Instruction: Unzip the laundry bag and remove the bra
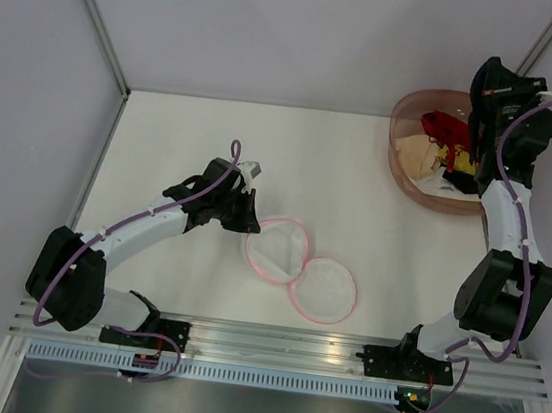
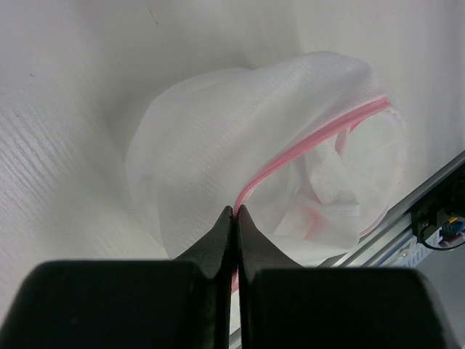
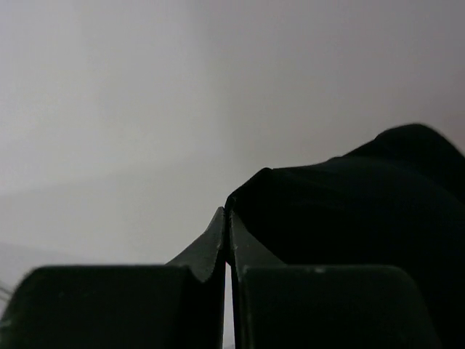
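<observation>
The laundry bag (image 1: pixel 279 249) lies unzipped on the white table, its two round white mesh halves with pink rims spread side by side. In the left wrist view the bag (image 2: pixel 211 138) gapes open, with only folded mesh showing inside. My left gripper (image 1: pixel 253 226) is shut on the bag's pink zipper rim (image 2: pixel 312 138), fingertips pinched together (image 2: pixel 237 209). My right gripper (image 1: pixel 492 66) is raised over the basket at the far right. In its wrist view it (image 3: pixel 227 212) is shut with a black garment (image 3: pixel 349 211), apparently the bra, pinched at its tips.
A pinkish-brown plastic basket (image 1: pixel 404 112) stands at the far right and holds red (image 1: pixel 437 123), beige (image 1: pixel 418 158) and black (image 1: pixel 460 180) clothes. Grey walls enclose the table at the back and left. A metal rail (image 1: pixel 279 343) runs along the near edge.
</observation>
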